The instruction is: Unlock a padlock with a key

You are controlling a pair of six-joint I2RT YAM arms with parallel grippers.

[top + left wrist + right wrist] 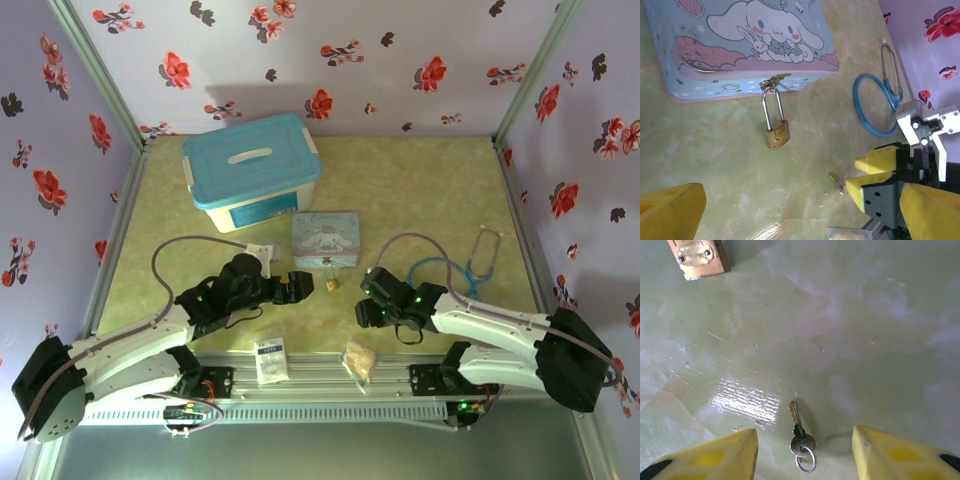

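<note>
The small brass padlock (777,135) lies on the green table top, and its silver shackle hangs through the latch of the cartoon tin (740,40). From above, the padlock (332,284) sits just in front of the tin (326,238). The key (800,432) lies flat on the table with a small ring on its head. My right gripper (805,460) is open, with one yellow finger (715,457) on each side of the key and neither touching it. My left gripper (800,220) stands wide open left of the padlock, holding nothing. In the left wrist view the key (837,182) lies at the right gripper's fingertips.
A white box with a teal lid (252,170) stands behind the tin. A blue stethoscope (470,270) lies to the right. A white packet (270,358) and a beige wrapped lump (360,360) lie near the front edge. Flowered walls close in three sides.
</note>
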